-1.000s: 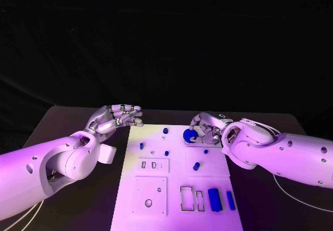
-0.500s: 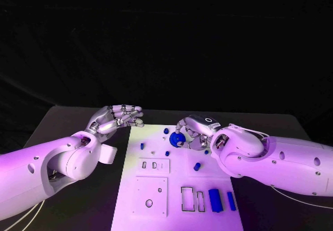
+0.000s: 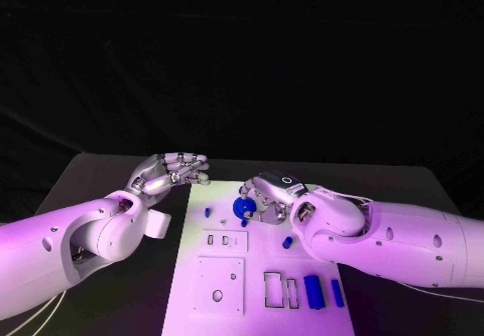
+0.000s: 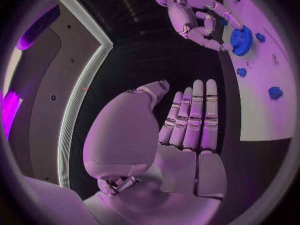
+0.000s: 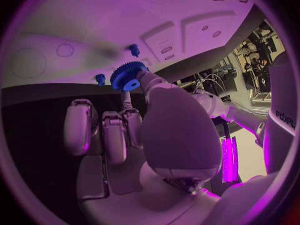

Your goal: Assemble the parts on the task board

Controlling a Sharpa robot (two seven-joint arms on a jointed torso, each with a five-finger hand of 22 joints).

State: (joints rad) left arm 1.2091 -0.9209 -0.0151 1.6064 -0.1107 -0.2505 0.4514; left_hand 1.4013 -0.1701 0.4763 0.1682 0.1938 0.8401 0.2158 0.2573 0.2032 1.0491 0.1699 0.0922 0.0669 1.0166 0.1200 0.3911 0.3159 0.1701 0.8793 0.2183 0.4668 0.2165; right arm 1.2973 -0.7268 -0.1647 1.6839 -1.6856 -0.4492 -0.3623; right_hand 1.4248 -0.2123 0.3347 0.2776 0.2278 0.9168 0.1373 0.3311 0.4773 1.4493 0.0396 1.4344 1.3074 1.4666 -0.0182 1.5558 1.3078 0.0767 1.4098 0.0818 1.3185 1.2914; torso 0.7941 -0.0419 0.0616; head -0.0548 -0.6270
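The white task board point(image 3: 257, 259) lies in the middle of the black table. My right hand point(image 3: 267, 197) hovers over the board's far part and pinches a blue gear point(image 3: 243, 207) between thumb and finger; the gear point(image 5: 128, 76) has a toothed rim and a centre hole. The left wrist view shows that hand point(image 4: 194, 20) and the gear point(image 4: 241, 40) above the board. My left hand point(image 3: 171, 171) stays off the board's far left corner, holding nothing, fingers point(image 4: 194, 115) side by side. Small blue pegs point(image 3: 207, 211) point(image 3: 243, 223) stand near the gear.
Another blue peg point(image 3: 285, 242) sits mid-board. Two blue bars point(image 3: 312, 290) point(image 3: 335, 292) lie at the near right beside rectangular slots point(image 3: 272, 288). Recessed plates with holes point(image 3: 219, 283) take up the near left. Black table point(image 3: 121, 175) surrounds the board.
My right hand has carried the blue gear leftward across the far part of the board, toward the left pegs. The left hand has stayed where it was.
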